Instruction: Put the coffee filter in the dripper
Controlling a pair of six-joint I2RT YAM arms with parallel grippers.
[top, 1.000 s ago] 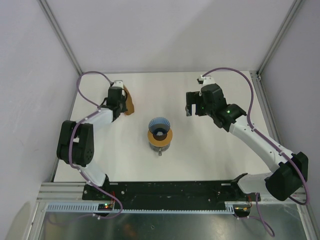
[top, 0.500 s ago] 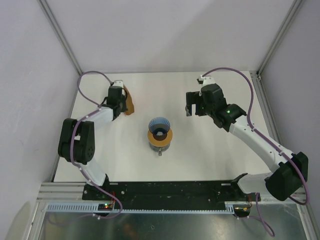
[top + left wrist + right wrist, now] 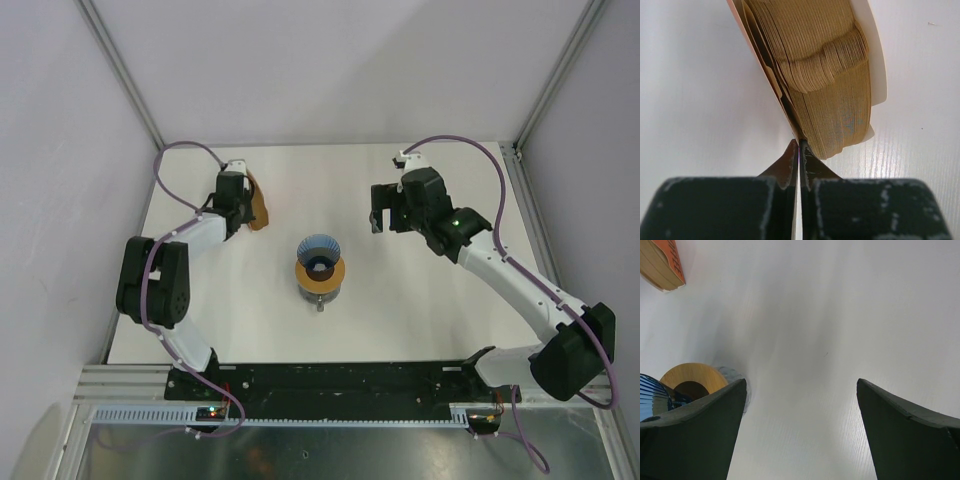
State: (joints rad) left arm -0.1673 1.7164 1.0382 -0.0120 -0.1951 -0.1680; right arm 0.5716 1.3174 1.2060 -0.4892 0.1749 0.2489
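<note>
The coffee filters (image 3: 830, 65) are seen as a stack of pale tan paper, packed on edge inside an orange-brown packet (image 3: 735, 12) that lies directly ahead of the left claw (image 3: 799, 150). The lower corner of the stack is met by the claw's tips, just where the paper and the packet wall come together.

Over the last second the left claw has been drawn in from a narrow gap to fully closed. Its two fingers are now pressed together with only a hairline between them, while the arm has hardly been shifted in the overhead view. Whether a single sheet, the packet wall or nothing at all has been caught between the tips cannot be told. The closing is judged to be the pinch meant to take one filter from the stack, so the task is taken to be at its first step, with nothing lifted out yet. A slow pull away from the packet would be called for next, so that it can be seen whether only one sheet comes free.

The dripper (image 3: 320, 262), a blue ribbed cone with an orange-brown collar, is stood on the white table (image 3: 420, 300). It is well apart from the left claw, off to its right and nearer the arm bases, and no filter is seen in it.

The right claw (image 3: 800, 385) is held wide with nothing between its fingers and has not been moved. From it the dripper is seen low and to the left.
</note>
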